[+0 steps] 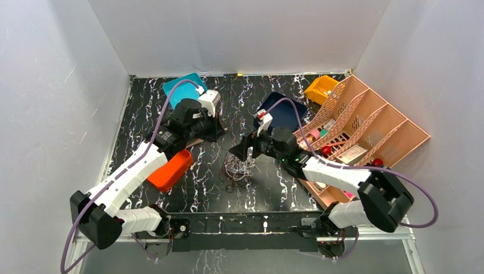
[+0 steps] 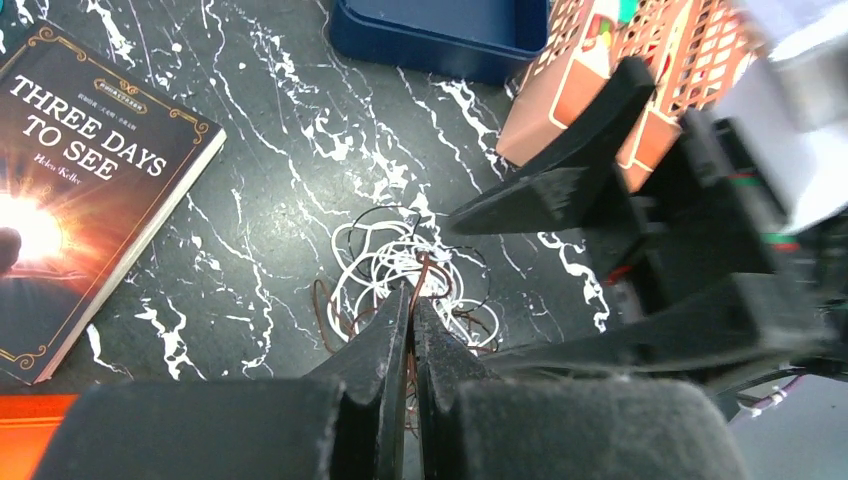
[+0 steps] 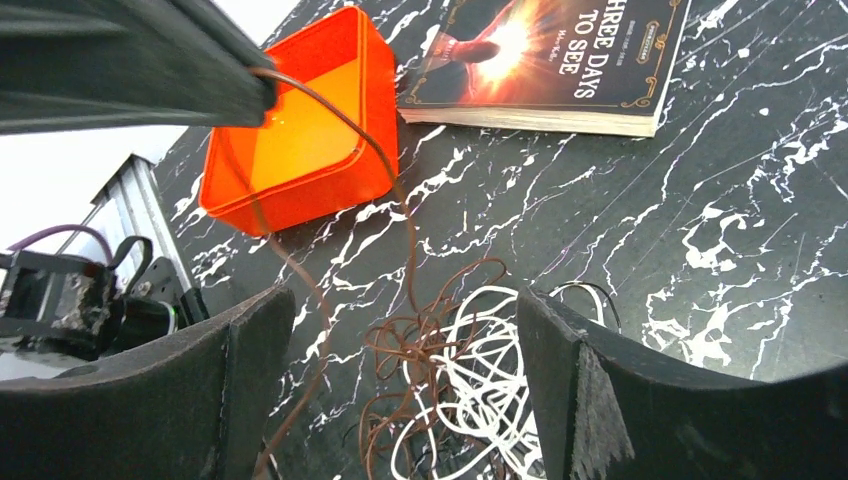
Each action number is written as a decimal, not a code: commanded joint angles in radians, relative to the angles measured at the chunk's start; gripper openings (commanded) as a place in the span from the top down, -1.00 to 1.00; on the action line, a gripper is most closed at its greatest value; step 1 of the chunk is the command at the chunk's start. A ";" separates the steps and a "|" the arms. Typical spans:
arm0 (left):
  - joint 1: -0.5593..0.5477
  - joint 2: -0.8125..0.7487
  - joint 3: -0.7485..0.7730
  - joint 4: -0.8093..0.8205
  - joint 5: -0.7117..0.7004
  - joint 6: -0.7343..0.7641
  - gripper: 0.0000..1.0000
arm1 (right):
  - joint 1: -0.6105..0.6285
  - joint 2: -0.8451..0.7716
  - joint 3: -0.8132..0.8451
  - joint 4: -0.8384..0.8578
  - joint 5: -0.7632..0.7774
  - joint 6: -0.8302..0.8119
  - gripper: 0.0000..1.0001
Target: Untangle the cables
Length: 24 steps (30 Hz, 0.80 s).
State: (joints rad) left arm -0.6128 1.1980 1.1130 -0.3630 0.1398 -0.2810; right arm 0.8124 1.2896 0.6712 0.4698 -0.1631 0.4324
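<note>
Our left claw is pressing its two fingers together on a brown cable, pinching it right at the tips. From that pinch the strand is arching over and dropping down into the heap. We are holding this claw above the table, off the far left side of the tangle.

Our right claw is standing with its fingers wide apart. It is up in the air, clear of the heap, and gripping nothing.

The cables are lying in one loose knot on the black marbled top, near the middle and between the two arms. White loops are making up its centre, brown loops are crowding the side nearer the left claw, and a thin black loop is showing at its far rim.

Beyond the knot, a book titled "Three Days to See" is lying flat on the left. An orange bin is sitting just beside it, nearer the arm bases. A navy tray is sitting farther back, and a peach slotted rack is filling the right side.
</note>
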 commanded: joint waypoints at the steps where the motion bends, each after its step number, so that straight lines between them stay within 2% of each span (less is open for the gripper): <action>1: -0.005 -0.032 0.072 -0.022 0.031 -0.016 1.00 | 0.011 0.073 -0.001 0.216 0.084 0.013 -0.74; 9: -0.006 -0.040 0.135 -0.055 0.037 -0.021 1.00 | 0.017 0.212 0.025 0.319 0.125 0.020 -0.58; 24: -0.005 -0.062 0.322 -0.082 0.038 -0.049 1.00 | 0.079 0.327 0.020 0.348 0.042 0.038 -0.35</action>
State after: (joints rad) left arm -0.6128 1.1751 1.3521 -0.4355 0.1539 -0.3161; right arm 0.8707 1.5814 0.6651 0.7494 -0.1009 0.4652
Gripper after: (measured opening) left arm 0.010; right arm 0.689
